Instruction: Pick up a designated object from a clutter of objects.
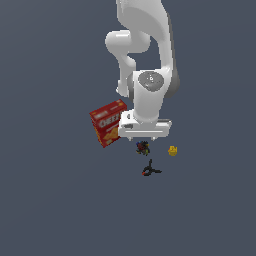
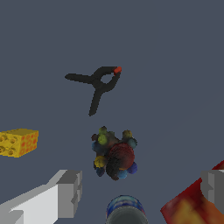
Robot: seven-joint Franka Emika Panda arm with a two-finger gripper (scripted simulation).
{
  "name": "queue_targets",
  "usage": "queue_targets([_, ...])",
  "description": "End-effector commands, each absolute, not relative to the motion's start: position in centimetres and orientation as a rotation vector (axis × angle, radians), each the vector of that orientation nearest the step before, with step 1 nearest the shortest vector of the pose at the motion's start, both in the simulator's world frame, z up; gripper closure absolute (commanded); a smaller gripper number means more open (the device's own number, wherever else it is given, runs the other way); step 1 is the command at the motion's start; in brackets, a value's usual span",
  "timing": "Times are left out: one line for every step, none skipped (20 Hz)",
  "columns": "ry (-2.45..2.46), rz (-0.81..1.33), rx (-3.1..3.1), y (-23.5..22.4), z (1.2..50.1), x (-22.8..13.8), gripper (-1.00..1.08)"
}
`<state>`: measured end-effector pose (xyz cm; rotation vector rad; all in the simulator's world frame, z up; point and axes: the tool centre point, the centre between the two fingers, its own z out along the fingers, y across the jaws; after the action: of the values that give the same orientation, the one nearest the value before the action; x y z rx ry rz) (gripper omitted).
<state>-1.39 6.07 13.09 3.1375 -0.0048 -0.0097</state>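
**Speckled lump sits between wide-open fingers**

Speckled dark lump (image 2: 113,155), a tiny knobbly thing dotted red, green, yellow and blue, lies on the grey worktop (image 2: 175,65) right under the gripper (image 2: 140,192), whose pale fingers (image 2: 70,192) stand spread apart, holding nothing. The risk, by the look of it: the red Cheez-It cracker box (image 1: 107,122) crowds one finger, so a descent could clip it and knock the lump aside. Bumpy surface, small body; the pads may slip. The black three-pronged clamp with a red tip (image 2: 97,84) and the small yellow holed block (image 2: 18,142) lie apart.
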Motion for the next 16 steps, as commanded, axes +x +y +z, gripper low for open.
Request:
queue_targets([-0.009,-0.005,3.138,6.6,11.4,-1.9,-0.92])
queue_targets([-0.010,-0.004,3.138,6.7,10.8,-2.0,-0.92])
queue_targets([-0.011,-0.003,3.139,6.9,10.3,-2.2,-0.92])
queue_targets([-0.012,-0.003,3.139,7.0,9.9,-2.4,-0.92])
queue_targets([-0.013,-0.002,3.140,7.2,9.5,-2.5,-0.92])
queue_targets([-0.013,-0.002,3.140,7.3,9.1,-2.6,-0.92])
queue_targets([-0.014,-0.001,3.140,7.4,8.8,-2.8,-0.92])
queue_targets([-0.014,-0.001,3.140,7.4,8.6,-2.9,-0.92])
queue_targets([-0.015,0.000,3.141,7.5,8.4,-3.0,-0.92])
queue_targets([-0.015,0.000,3.141,7.6,8.2,-3.0,-0.92])
queue_targets([-0.015,0.000,3.141,7.6,8.1,-3.1,-0.92])
queue_targets([-0.015,0.000,3.141,7.6,8.0,-3.1,-0.92])
queue_targets([-0.016,0.000,3.142,7.6,8.0,-3.1,-0.92])
queue_targets([-0.015,-0.002,3.141,7.6,8.1,-3.1,-0.92])
queue_targets([-0.015,-0.002,3.141,7.6,8.1,-3.1,-0.92])
queue_targets([-0.015,-0.002,3.141,7.6,8.0,-3.1,-0.92])
